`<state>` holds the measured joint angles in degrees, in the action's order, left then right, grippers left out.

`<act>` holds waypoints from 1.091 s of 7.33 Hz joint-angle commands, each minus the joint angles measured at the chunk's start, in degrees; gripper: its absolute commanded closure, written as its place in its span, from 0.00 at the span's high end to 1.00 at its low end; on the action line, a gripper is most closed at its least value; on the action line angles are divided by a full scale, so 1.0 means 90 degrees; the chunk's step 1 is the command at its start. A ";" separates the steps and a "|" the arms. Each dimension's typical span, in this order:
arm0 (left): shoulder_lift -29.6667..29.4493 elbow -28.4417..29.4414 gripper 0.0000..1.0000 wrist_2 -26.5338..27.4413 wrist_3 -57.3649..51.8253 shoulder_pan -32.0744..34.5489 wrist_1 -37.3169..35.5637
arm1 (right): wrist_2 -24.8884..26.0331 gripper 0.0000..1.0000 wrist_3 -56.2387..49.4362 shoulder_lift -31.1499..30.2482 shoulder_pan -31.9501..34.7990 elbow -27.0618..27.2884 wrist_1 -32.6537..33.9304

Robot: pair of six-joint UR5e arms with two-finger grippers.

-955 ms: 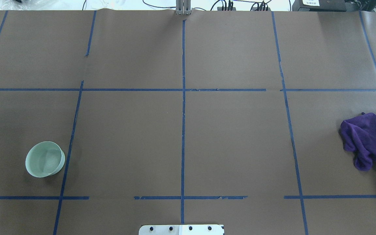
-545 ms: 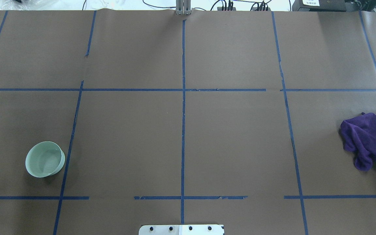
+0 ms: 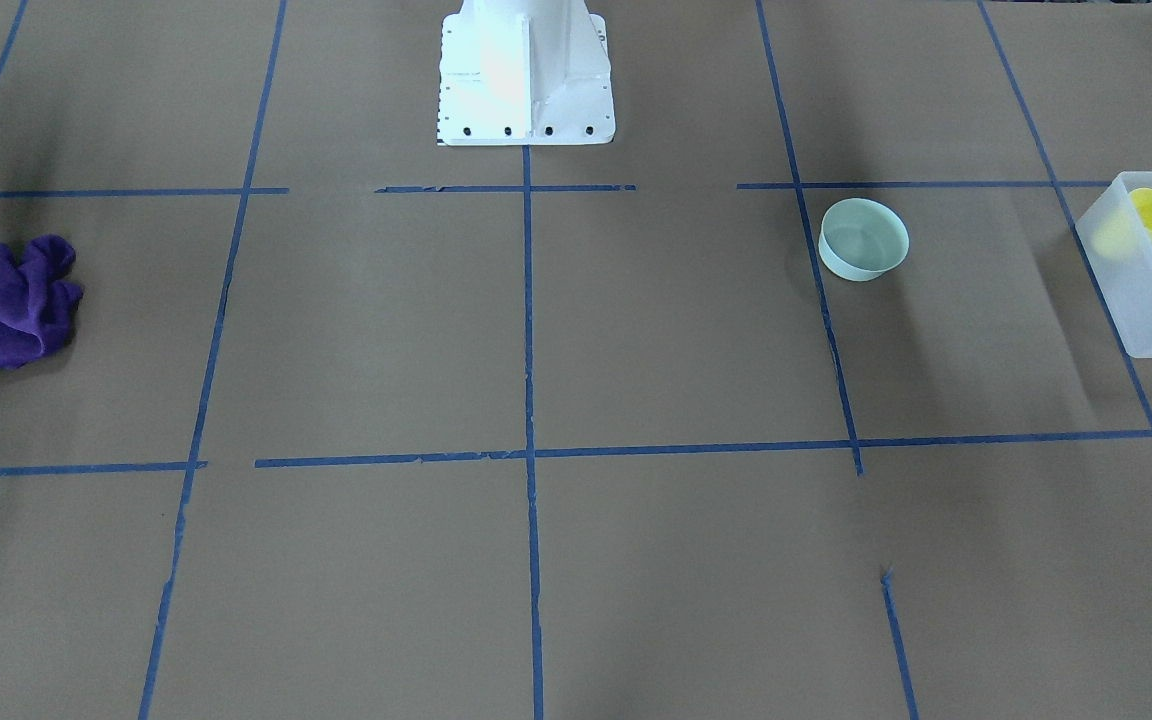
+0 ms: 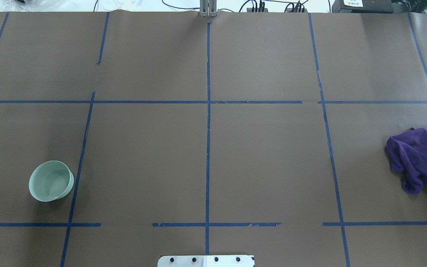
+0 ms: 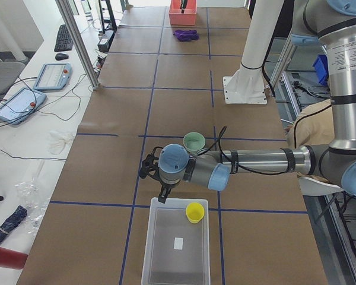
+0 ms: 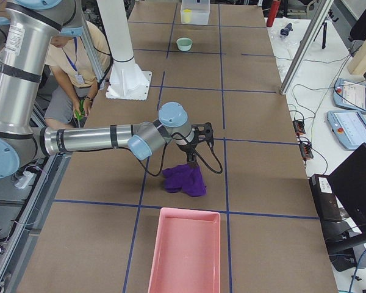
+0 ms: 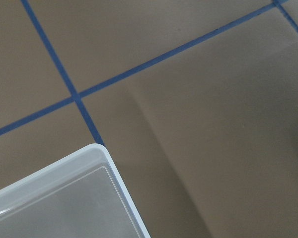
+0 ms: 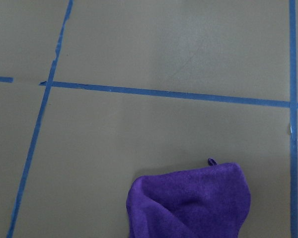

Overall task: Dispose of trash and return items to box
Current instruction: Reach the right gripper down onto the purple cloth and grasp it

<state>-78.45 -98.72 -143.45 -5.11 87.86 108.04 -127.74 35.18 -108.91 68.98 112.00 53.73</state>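
My left claw [image 5: 164,195] hangs just beside one end of the box [image 5: 160,249], and my right claw [image 6: 192,160] hangs just over the purple cloth [image 6: 184,179]. Both are open wide. The yellow cup [image 5: 194,212] sits inside the box, in a corner. The mint-green bowl [image 4: 51,181] stands upright on the table [image 4: 143,148], apart from the box. I judge the bowl light, stiff and smooth, so I would pinch its rim, one finger inside and one outside. The box's small white label [image 5: 178,243] shows no writing I can read.
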 commanded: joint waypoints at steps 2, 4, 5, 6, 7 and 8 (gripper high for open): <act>-0.0092 -0.0077 1.00 0.0079 0.0001 0.0033 -0.0110 | 0.1855 0.97 0.1052 0.0156 -0.2053 -0.1129 -0.1347; -0.0112 -0.0086 1.00 0.0508 0.0011 0.0033 -0.0120 | 0.2238 0.95 0.1121 0.0344 -0.2544 -0.1632 -0.1722; -0.0112 -0.0096 1.00 0.0509 0.0011 0.0033 -0.0120 | 0.2511 0.68 0.1092 0.0334 -0.2769 -0.1682 -0.1732; -0.0121 -0.0096 1.00 0.0509 0.0011 0.0033 -0.0120 | 0.2504 0.13 0.0975 0.0334 -0.2820 -0.1673 -0.1732; -0.0121 -0.0096 1.00 0.0509 0.0011 0.0033 -0.0120 | 0.2495 0.00 0.0723 0.0334 -0.2820 -0.1614 -0.1732; -0.0112 -0.0096 1.00 0.0509 0.0011 0.0043 -0.0120 | 0.2495 0.00 0.0701 0.0334 -0.2811 -0.1537 -0.1732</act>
<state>-79.51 -99.57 -138.89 -5.01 88.18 106.97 -105.41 42.55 -105.92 43.81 97.49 38.18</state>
